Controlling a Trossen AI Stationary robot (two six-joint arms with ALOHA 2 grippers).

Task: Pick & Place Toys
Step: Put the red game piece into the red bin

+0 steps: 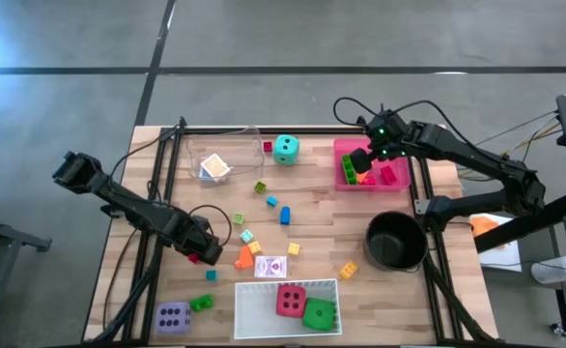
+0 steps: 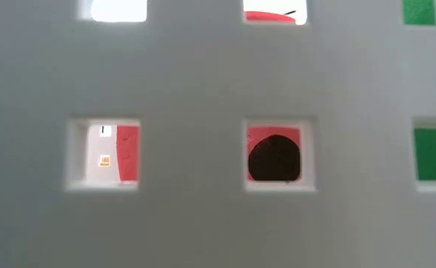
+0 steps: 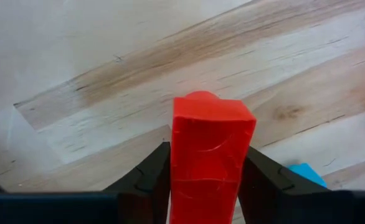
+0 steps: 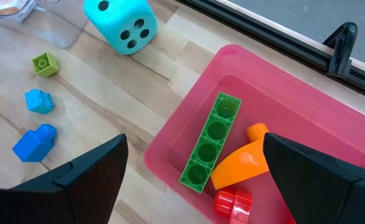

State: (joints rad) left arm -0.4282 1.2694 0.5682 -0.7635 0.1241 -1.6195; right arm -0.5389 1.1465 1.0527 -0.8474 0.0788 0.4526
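The red block point(image 3: 210, 155) stands between the two fingers point(image 3: 146, 180) of the left claw point(image 1: 198, 253), low over the surface point(image 1: 322, 208) near its front left part. The fingers touch both sides of the block, so the claw is pinching it. In the high view only a small red spot shows at the claw tip.

The grip looks narrow and sits on the lower part of the block. If the arm lifts fast, the block may tilt or slip out, because its sides are smooth plastic. A teal block point(image 1: 211, 275) lies just beside the claw and could be pushed away.

The right claw point(image 1: 364, 160) hangs spread wide over the pink tray point(image 1: 340, 147), holding nothing. In this tray lie a long green block point(image 4: 210, 143), an orange piece point(image 4: 245, 163) and a red piece point(image 4: 233, 204). If this arm moves down, it may hit the tray wall.

There are four dice: teal die point(image 1: 285, 149) at the back, purple die point(image 1: 173, 317) at the front left, red die point(image 1: 291, 301) and green die point(image 1: 318, 313) together in the white tray point(image 1: 247, 314). One card point(image 1: 271, 267) lies near the middle front. Roughly a dozen small blocks are scattered on the wood; I cannot count them exactly. There is also one black pot point(image 1: 394, 241) and one clear tray point(image 1: 196, 147) with something small inside.
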